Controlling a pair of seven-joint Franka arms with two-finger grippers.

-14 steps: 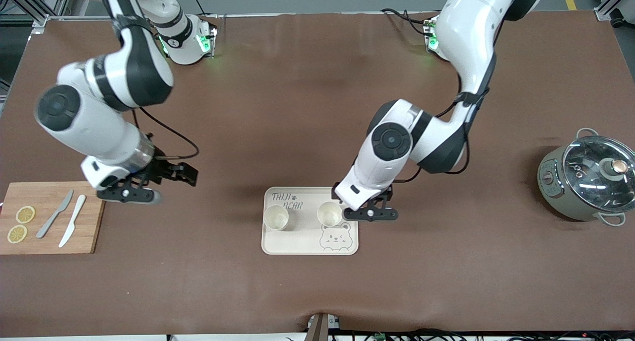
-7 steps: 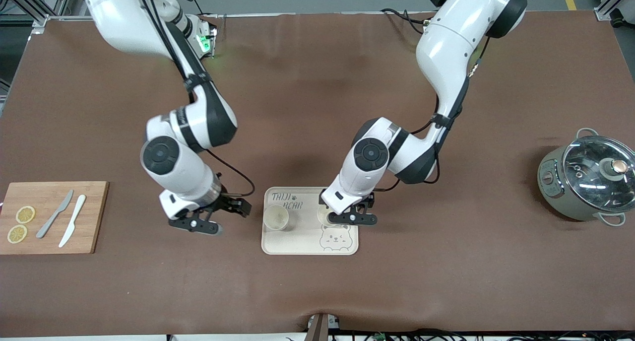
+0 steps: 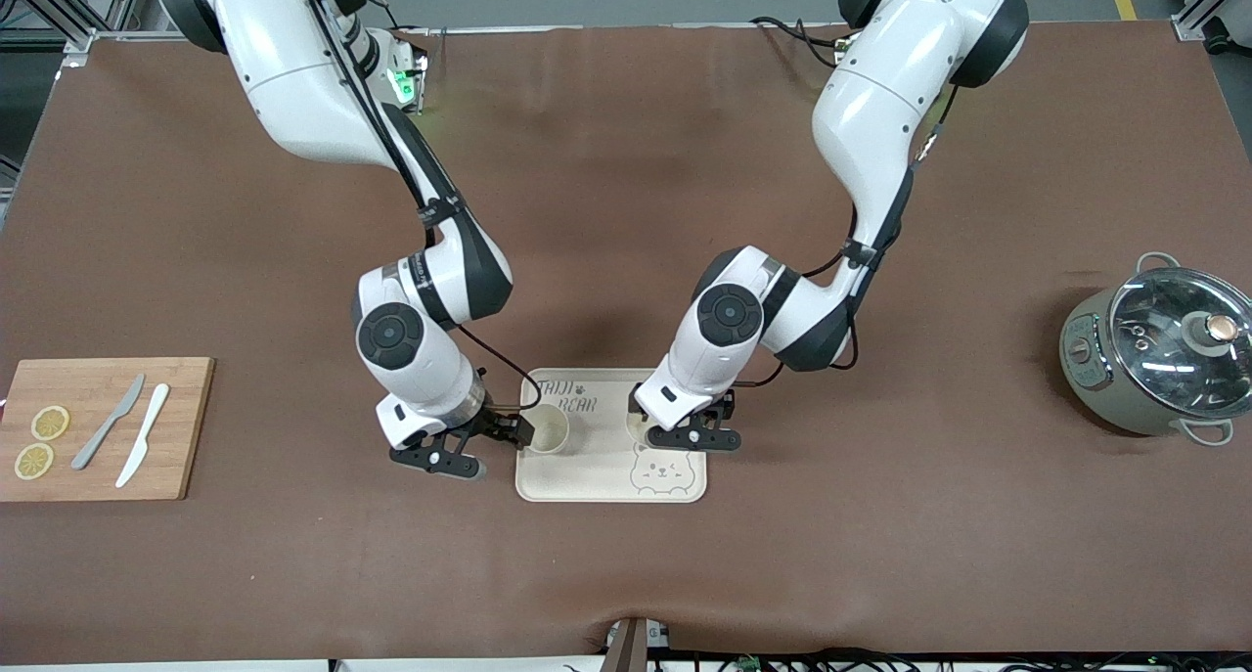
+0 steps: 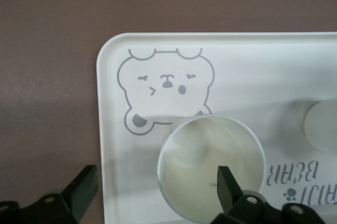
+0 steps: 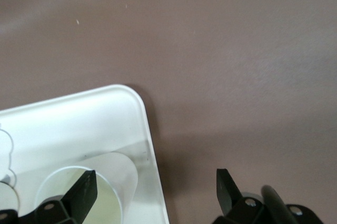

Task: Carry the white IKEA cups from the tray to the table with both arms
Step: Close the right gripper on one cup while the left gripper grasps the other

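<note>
Left gripper (image 4: 157, 192) hangs spread over a white cup (image 4: 210, 166) standing on the tray (image 4: 105, 129), just beside its bear drawing (image 4: 166, 90); one finger is over the cup's mouth

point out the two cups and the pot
cup by the right gripper (image 3: 550, 429), front view, inside its rim
cup under the left gripper (image 4: 202, 166), left wrist view, its inner bottom
pot (image 3: 1159, 349), front view, its glass lid
</note>
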